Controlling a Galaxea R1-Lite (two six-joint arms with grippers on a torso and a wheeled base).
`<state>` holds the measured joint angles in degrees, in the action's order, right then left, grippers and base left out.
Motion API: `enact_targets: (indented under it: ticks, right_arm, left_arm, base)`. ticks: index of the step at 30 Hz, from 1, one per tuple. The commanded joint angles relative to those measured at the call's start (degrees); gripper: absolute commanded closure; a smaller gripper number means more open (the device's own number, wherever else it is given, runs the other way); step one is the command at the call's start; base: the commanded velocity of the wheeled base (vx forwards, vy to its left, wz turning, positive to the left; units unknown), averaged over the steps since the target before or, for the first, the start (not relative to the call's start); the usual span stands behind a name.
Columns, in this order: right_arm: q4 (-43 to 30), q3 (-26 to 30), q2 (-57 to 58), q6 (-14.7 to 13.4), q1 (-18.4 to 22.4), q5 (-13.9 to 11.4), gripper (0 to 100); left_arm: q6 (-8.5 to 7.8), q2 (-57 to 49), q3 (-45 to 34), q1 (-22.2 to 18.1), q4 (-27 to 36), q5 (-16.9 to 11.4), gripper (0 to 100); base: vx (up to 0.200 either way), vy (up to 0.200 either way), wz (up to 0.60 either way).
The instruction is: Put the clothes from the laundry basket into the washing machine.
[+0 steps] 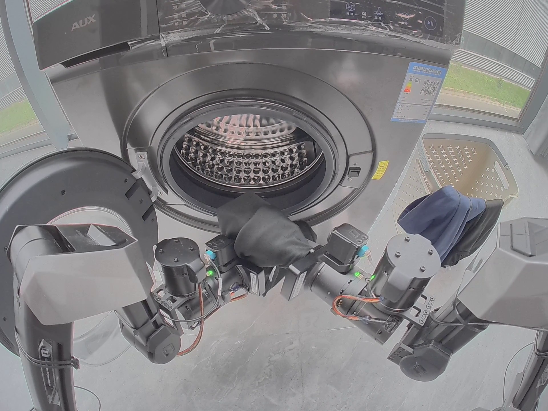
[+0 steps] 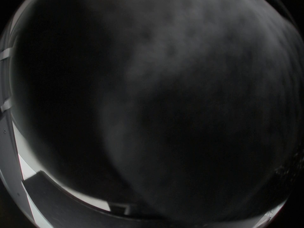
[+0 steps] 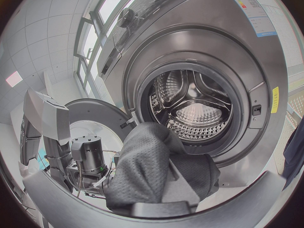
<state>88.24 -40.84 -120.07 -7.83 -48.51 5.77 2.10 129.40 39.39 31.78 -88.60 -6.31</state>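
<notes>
- Found the left tool (image 1: 252, 279) buried under a black garment (image 1: 264, 234); could not tell whether wide, narrow or holding.
- Found the right tool (image 1: 295, 281) facing it from the opposite side, its tip under the same garment; could not tell its grip either.
- Saw the garment bunched over both tools, just in front of the washing machine (image 1: 342, 87), with its upper edge level with the lower rim of the round opening; could not tell whether touching the rim.
- Noted its dark cloth lying close against the left wrist camera, and a mesh weave on it from the right wrist.
- Saw the steel drum (image 1: 245, 149) behind the garment, dimpled and shiny.
- Saw the door (image 1: 68, 201) swung wide open on the left, beside the left arm.
- Spotted the laundry basket (image 1: 474, 166), beige and standing upright, just beside the machine's right side.
- Saw a blue garment (image 1: 439, 215) and a black one (image 1: 484, 224) hanging over the basket's near edge, well apart from both tools.
- Noted a grey floor (image 1: 274, 361) beneath the arms.
</notes>
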Motion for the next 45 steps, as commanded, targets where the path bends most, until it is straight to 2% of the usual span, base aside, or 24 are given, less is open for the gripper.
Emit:
enact_targets:
  ticks: [1,6,12,18,24,27,33,34,37,40,41,42,43,44,45]
  right_arm:
    - [0.18,1.20,0.97,-0.17,1.48,-0.05,100]
    - [-0.43,1.20,1.15,-0.61,4.56,0.03,100]
    - [-0.43,2.61,0.45,-1.31,6.14,0.12,100]
    - [-0.26,3.22,-1.22,-1.23,5.88,0.12,100]
    - [-0.43,3.57,-2.72,-1.23,5.00,0.12,100]
    - [-0.17,5.07,-3.51,-0.87,3.33,0.03,100]
    - [0.18,4.63,-2.72,-0.52,1.84,0.12,100]
    - [0.18,4.54,-2.45,-0.52,1.92,0.12,0]
    - [0.27,5.07,-0.78,-0.61,2.54,-0.05,0]
    - [-0.34,8.14,2.20,-0.52,2.72,-1.02,0]
    - [-0.52,11.92,4.05,0.00,2.72,-1.99,0]
    - [-0.52,15.35,5.02,1.06,2.80,-2.87,0]
    - [-0.52,15.35,5.02,1.06,2.80,-2.87,0]
    - [0.18,19.04,6.07,2.82,3.59,-4.45,0]
    - [0.27,20.01,6.33,2.99,4.03,-5.24,0]
  left_arm:
    - [0.45,-0.73,1.13,-0.14,0.01,0.34,100]
    - [1.24,-4.25,-1.51,0.04,0.01,0.51,100]
    - [1.16,-8.82,-5.02,0.21,0.01,0.51,100]
    - [1.42,-13.65,-10.30,0.39,-0.08,0.51,100]
    - [1.95,-15.23,-11.53,0.04,-0.08,0.51,100]
    - [3.35,-16.29,-11.53,0.39,-0.08,0.51,100]
    - [3.53,-16.64,-11.53,0.30,-0.08,0.60,100]
    - [3.53,-16.64,-11.53,0.30,-0.08,0.60,100]
    - [3.62,-16.73,-11.44,0.21,-0.08,0.60,100]
    - [3.88,-17.25,-10.82,-0.23,-0.08,1.48,100]
    - [4.41,-18.31,-11.26,-0.23,-0.08,3.24,100]
    - [4.93,-19.10,-11.79,-0.14,-0.08,3.85,100]
    - [4.93,-19.10,-11.79,-0.14,-0.08,3.85,100]
    - [6.34,-20.95,-13.20,-0.14,-0.08,4.21,100]
    - [7.22,-22.00,-14.16,-0.23,-0.08,4.21,100]
  base:
    - [0.000,0.000,0.00]
    - [0.000,0.000,0.00]
    - [0.000,0.000,0.00]
    - [0.000,0.000,0.00]
    - [0.000,0.000,0.00]
    - [0.000,0.000,0.00]
    - [0.000,0.000,0.00]
    - [0.000,0.000,0.00]
    - [0.000,0.000,0.00]
    - [0.000,0.000,0.00]
    - [0.000,0.000,0.00]
    - [0.000,0.000,0.00]
    - [0.000,0.000,0.00]
    - [0.000,0.000,0.00]
    - [0.000,0.000,0.00]
